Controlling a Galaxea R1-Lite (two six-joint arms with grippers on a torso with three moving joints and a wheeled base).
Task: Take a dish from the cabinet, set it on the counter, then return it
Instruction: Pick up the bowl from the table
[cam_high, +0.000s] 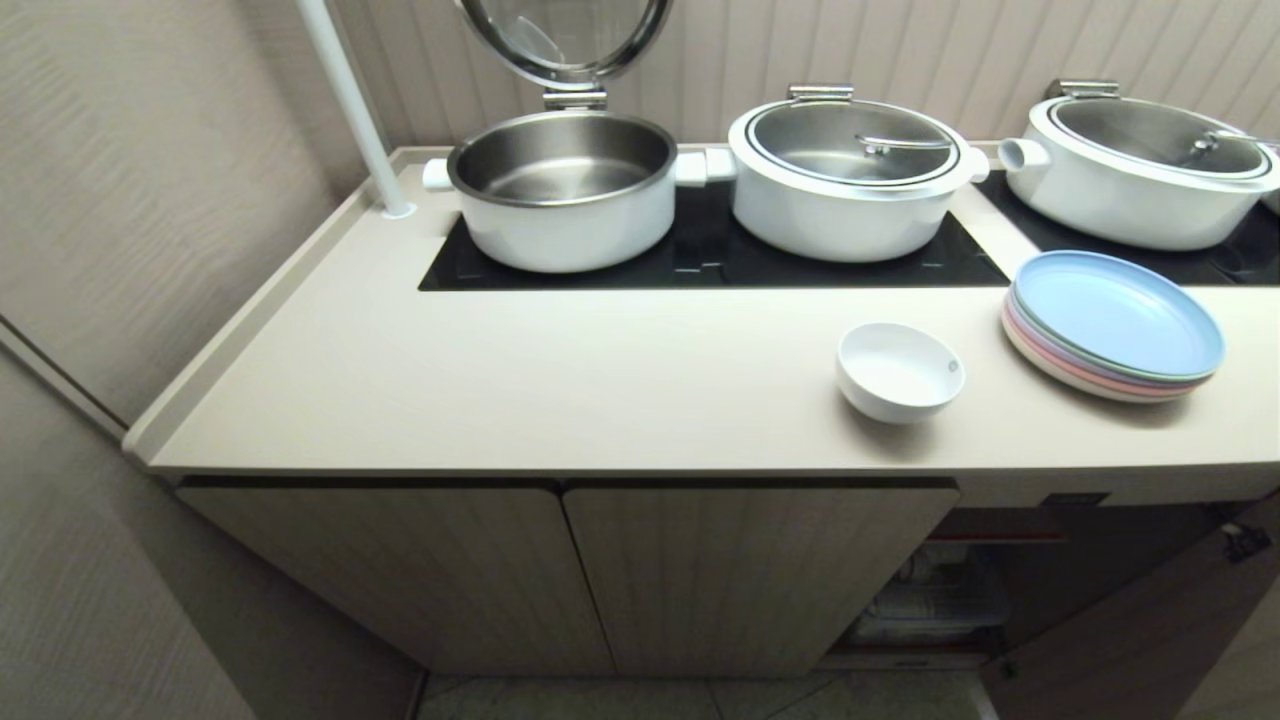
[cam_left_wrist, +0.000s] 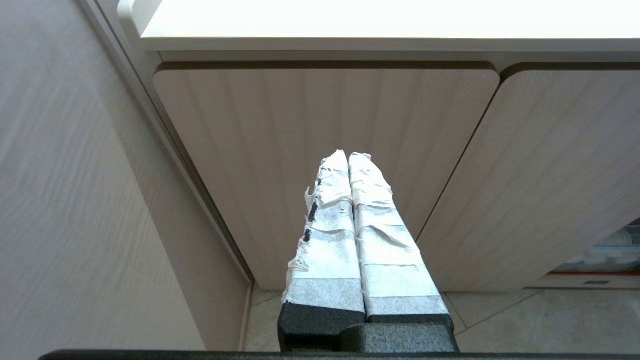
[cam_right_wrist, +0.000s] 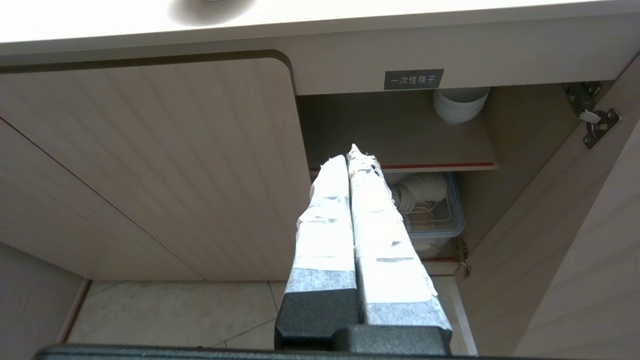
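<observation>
A small white bowl, the dish (cam_high: 899, 371), sits on the cream counter (cam_high: 520, 390) near its front edge. Below, the cabinet (cam_high: 700, 580) has its right door (cam_right_wrist: 575, 240) swung open. Inside, white bowls (cam_right_wrist: 460, 104) stand stacked on the red-edged upper shelf (cam_right_wrist: 400, 145). My right gripper (cam_right_wrist: 348, 156) hangs shut and empty in front of the open compartment, below counter level. My left gripper (cam_left_wrist: 347, 155) is shut and empty before the closed left doors (cam_left_wrist: 320, 150). Neither gripper shows in the head view.
A stack of pastel plates (cam_high: 1115, 325) lies right of the bowl. Three white pots (cam_high: 845, 180) stand on black cooktop panels (cam_high: 700, 255); the left one (cam_high: 560, 190) has its lid raised. A clear bin of dishes (cam_right_wrist: 432, 210) fills the lower shelf. A wall (cam_high: 150, 200) closes the left side.
</observation>
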